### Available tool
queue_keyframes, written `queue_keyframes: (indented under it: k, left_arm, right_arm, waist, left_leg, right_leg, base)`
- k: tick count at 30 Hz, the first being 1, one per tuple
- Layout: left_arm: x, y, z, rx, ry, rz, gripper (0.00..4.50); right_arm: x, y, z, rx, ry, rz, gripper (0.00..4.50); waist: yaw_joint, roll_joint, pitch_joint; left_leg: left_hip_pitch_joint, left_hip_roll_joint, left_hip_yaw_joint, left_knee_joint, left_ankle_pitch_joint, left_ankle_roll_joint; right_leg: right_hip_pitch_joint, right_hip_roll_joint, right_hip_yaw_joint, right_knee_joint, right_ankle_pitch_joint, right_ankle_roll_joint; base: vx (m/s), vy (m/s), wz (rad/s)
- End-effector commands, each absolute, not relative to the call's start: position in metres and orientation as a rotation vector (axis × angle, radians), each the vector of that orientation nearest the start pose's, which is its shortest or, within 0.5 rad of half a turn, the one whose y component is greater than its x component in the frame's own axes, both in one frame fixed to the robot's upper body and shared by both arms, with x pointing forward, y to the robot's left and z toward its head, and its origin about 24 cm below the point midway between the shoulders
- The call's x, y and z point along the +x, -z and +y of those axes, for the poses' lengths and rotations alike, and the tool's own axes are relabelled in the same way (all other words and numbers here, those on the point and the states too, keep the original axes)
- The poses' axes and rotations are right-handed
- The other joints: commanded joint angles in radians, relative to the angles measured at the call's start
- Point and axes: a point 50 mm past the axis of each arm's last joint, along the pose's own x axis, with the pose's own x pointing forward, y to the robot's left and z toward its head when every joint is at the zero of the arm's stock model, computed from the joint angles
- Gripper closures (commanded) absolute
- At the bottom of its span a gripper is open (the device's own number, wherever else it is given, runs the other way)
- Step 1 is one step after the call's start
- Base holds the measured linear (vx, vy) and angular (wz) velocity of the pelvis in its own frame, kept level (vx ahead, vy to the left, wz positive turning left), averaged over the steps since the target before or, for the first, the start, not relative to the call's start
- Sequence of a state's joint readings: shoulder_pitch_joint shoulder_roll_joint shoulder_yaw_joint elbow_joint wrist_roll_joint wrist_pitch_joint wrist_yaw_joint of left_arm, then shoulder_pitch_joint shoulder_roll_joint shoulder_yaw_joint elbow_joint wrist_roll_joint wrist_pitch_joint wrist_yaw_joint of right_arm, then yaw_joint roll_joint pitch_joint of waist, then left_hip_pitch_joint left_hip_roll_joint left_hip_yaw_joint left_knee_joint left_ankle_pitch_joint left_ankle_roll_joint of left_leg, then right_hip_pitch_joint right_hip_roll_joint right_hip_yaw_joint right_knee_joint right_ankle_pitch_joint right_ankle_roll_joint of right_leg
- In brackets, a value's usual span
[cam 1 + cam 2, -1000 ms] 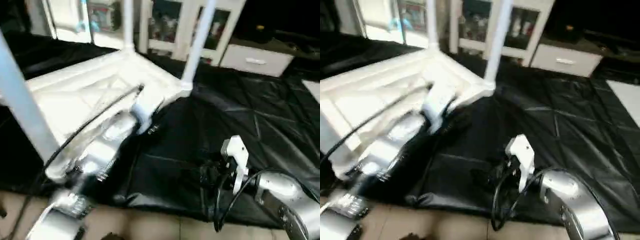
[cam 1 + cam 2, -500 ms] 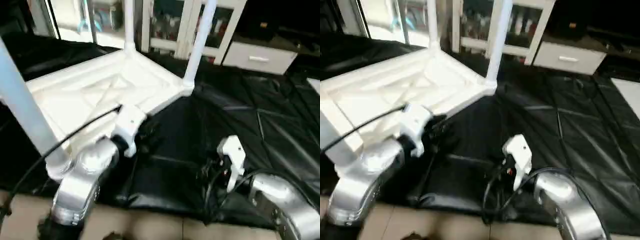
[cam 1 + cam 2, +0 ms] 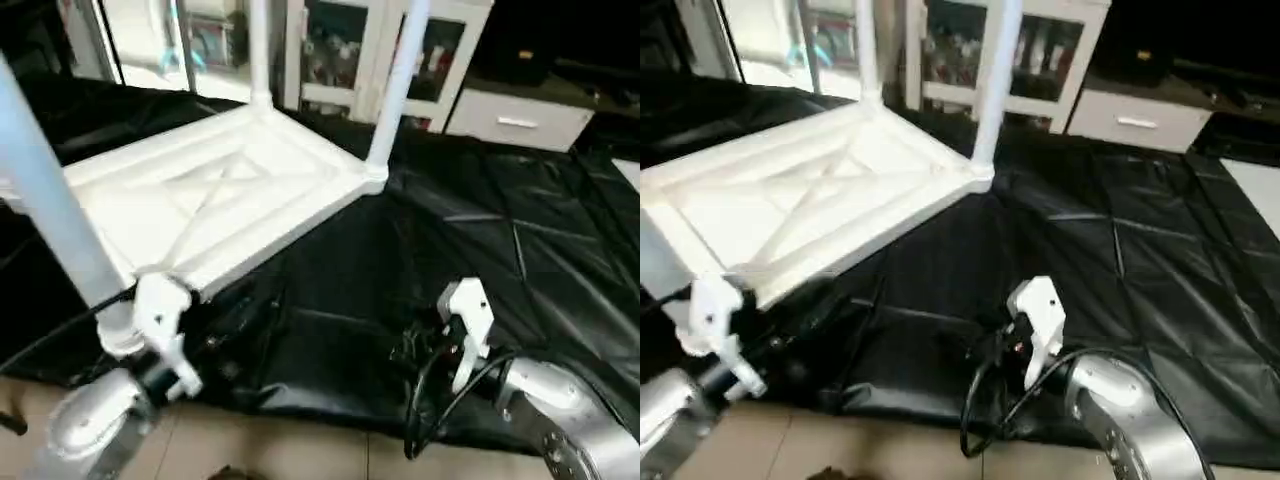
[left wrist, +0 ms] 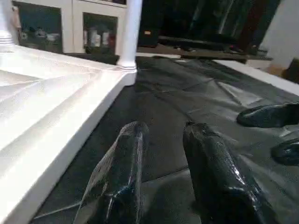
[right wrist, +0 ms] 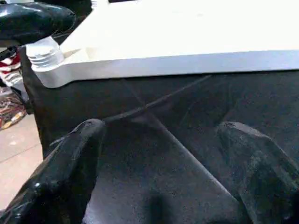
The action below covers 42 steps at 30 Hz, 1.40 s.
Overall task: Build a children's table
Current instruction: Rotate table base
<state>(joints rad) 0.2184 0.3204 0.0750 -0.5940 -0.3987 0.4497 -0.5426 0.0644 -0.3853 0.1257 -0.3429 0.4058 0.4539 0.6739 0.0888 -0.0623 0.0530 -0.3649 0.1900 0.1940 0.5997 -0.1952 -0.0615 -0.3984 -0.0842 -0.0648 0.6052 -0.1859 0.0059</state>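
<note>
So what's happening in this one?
A humanoid robot is putting together a children's table. The white table top lies upside down on a black sheet, with legs standing in its corner sockets. Both the left pincer and right pincer are open, holding nothing, low over the sheet beside the top.

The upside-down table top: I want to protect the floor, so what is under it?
A black sheet lies under the table top and spreads past it. At the near edge, bare tan floor shows. What lies beneath the sheet is covered.
</note>
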Motion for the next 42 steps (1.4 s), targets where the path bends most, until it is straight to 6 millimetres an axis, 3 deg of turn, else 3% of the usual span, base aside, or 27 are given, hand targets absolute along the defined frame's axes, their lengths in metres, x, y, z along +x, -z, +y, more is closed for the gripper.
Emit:
queue_keyframes:
  k: [1, 5, 9, 15, 18, 22, 25, 32, 34, 36, 39, 42]
  left_arm:
    - [0.199, -0.102, 0.164, -0.066, 0.669, 0.051, 2.89]
    - [0.199, -0.103, 0.160, -0.087, 0.723, 0.048, 2.89]
    - [0.194, -0.104, 0.151, -0.127, 0.902, 0.082, 2.89]
    - [0.189, -0.098, 0.159, -0.095, 1.004, 0.158, 2.89]
    - [0.184, -0.093, 0.173, -0.070, 1.044, 0.216, 2.89]
    - [0.180, -0.094, 0.195, -0.067, 1.046, 0.262, 2.89]
    - [0.174, -0.092, 0.220, -0.028, 1.023, 0.321, 2.89]
    - [0.163, -0.086, 0.256, 0.011, 0.971, 0.441, 2.89]
    - [0.159, -0.082, 0.275, 0.042, 0.916, 0.496, 2.89]
    - [0.158, -0.082, 0.280, 0.050, 0.898, 0.504, 2.89]
    - [0.157, -0.083, 0.314, 0.109, 0.785, 0.544, 2.89]
    - [0.159, -0.086, 0.333, 0.138, 0.709, 0.553, 2.89]
  right_arm:
    - [0.218, -0.071, -0.142, 0.077, -0.902, 0.219, 0.42]
    - [0.217, -0.071, -0.142, 0.076, -0.913, 0.220, 0.42]
    - [0.216, -0.073, -0.142, 0.077, -0.936, 0.220, 0.42]
    - [0.216, -0.074, -0.144, 0.079, -0.944, 0.216, 0.42]
    - [0.214, -0.073, -0.144, 0.082, -0.956, 0.215, 0.42]
    - [0.213, -0.073, -0.145, 0.083, -0.960, 0.215, 0.42]
    - [0.213, -0.073, -0.145, 0.083, -0.962, 0.215, 0.42]
    - [0.212, -0.071, -0.145, 0.081, -0.967, 0.218, 0.42]
    - [0.213, -0.071, -0.145, 0.081, -0.967, 0.217, 0.42]
    - [0.213, -0.071, -0.145, 0.081, -0.967, 0.217, 0.42]
    - [0.214, -0.070, -0.146, 0.080, -0.967, 0.219, 0.42]
    - [0.214, -0.070, -0.147, 0.079, -0.965, 0.219, 0.42]
  waist:
    - [-0.007, 0.016, -0.035]
    - [-0.006, 0.016, -0.040]
    - [-0.005, 0.017, -0.044]
    - [-0.003, 0.020, -0.048]
    - [-0.004, 0.024, -0.048]
    - [-0.007, 0.025, -0.041]
    - [-0.007, 0.023, -0.035]
    - [-0.007, 0.027, -0.032]
    - [-0.010, 0.025, -0.027]
    - [-0.010, 0.025, -0.030]
    - [-0.009, 0.027, -0.029]
    - [-0.010, 0.025, -0.030]
  left_leg:
    - [0.019, 0.044, -0.039, -0.100, -0.466, -0.054]
    - [0.015, 0.046, -0.038, -0.101, -0.429, -0.054]
    - [0.017, 0.045, -0.033, -0.100, -0.398, -0.052]
    - [0.017, 0.044, -0.026, -0.095, -0.319, -0.043]
    - [0.016, 0.042, -0.024, -0.095, -0.310, -0.038]
    - [0.022, 0.043, -0.026, -0.099, -0.379, -0.046]
    - [0.028, 0.042, -0.032, -0.102, -0.454, -0.054]
    - [0.034, 0.042, -0.036, -0.104, -0.492, -0.053]
    - [0.041, 0.040, -0.038, -0.104, -0.544, -0.057]
    - [0.044, 0.042, -0.040, -0.106, -0.555, -0.059]
    - [0.043, 0.040, -0.042, -0.108, -0.570, -0.058]
    - [0.041, 0.041, -0.047, -0.111, -0.577, -0.058]
  right_leg:
    - [0.009, -0.049, 0.045, -0.108, -0.501, -0.013]
    - [0.015, -0.052, 0.048, -0.101, -0.436, -0.031]
    - [0.017, -0.048, 0.051, -0.091, -0.358, -0.058]
    - [0.022, -0.045, 0.055, -0.076, -0.259, -0.092]
    - [0.025, -0.043, 0.055, -0.074, -0.250, -0.100]
    - [0.018, -0.044, 0.056, -0.082, -0.347, -0.098]
    - [0.013, -0.048, 0.057, -0.095, -0.468, -0.071]
    - [0.003, -0.050, 0.061, -0.101, -0.524, -0.051]
    - [-0.004, -0.048, 0.060, -0.111, -0.580, -0.038]
    - [-0.004, -0.048, 0.058, -0.110, -0.580, -0.035]
    - [-0.005, -0.047, 0.058, -0.112, -0.571, -0.037]
    - [-0.001, -0.051, 0.058, -0.109, -0.574, -0.036]
  base:
    - [0.000, 0.000, 0.00]
    - [0.000, 0.000, 0.00]
    - [0.000, 0.000, 0.00]
    - [0.000, 0.000, 0.00]
    - [0.000, 0.000, 0.00]
    - [0.000, 0.000, 0.00]
    - [0.000, 0.000, 0.00]
    - [0.000, 0.000, 0.00]
    - [0.000, 0.000, 0.00]
    - [0.000, 0.000, 0.00]
    - [0.000, 0.000, 0.00]
    - [0.000, 0.000, 0.00]
